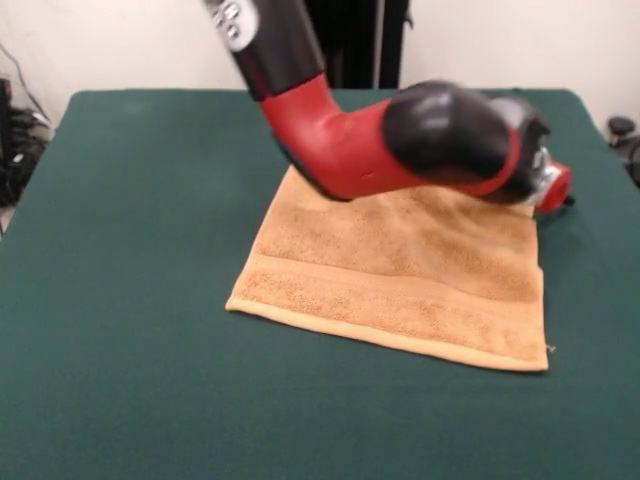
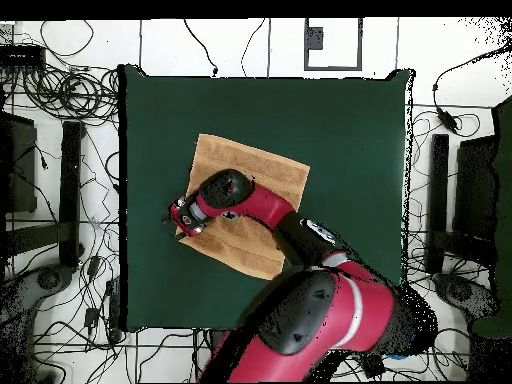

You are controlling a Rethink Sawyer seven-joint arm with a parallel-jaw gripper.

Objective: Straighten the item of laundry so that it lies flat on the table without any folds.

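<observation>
The tan-orange item of laundry (image 1: 400, 285) lies spread on the dark green table (image 1: 120, 260), with a woven band running parallel to its near hem. Its far part is hidden behind the red and black arm. My gripper (image 1: 558, 197) is low at the towel's far right corner, mostly hidden by the wrist. In the overhead view the gripper (image 2: 179, 216) sits at the left edge of the item of laundry (image 2: 255, 165), on the table (image 2: 350, 140), and the arm crosses the cloth's lower half.
The arm's elbow and forearm (image 2: 320, 310) overhang the table's bottom edge in the overhead view. Cables (image 2: 70, 95) and dark stands (image 2: 72, 190) surround the table on the floor. Wide green cloth lies on every side of the towel.
</observation>
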